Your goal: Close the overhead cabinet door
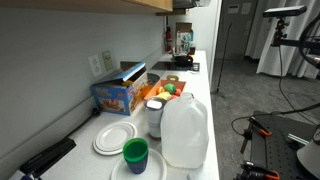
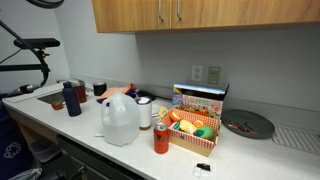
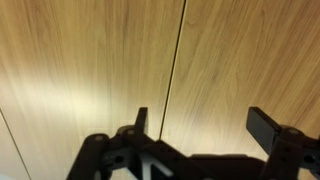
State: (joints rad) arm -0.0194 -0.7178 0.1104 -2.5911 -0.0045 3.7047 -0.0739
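Up close, the fingers stand wide apart and hold nothing (good for a flat push). The gripper faces the cabinet door, likely so it can press on it. The door is smooth light wood, high above the counter, and looks about shut.

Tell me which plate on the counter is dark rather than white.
The grey plate, alone beside the colourful box; the plates near the plastic jug are white.

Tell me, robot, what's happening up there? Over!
Gripper open, empty. Door looks shut, flush with neighbour. Nothing in the way.
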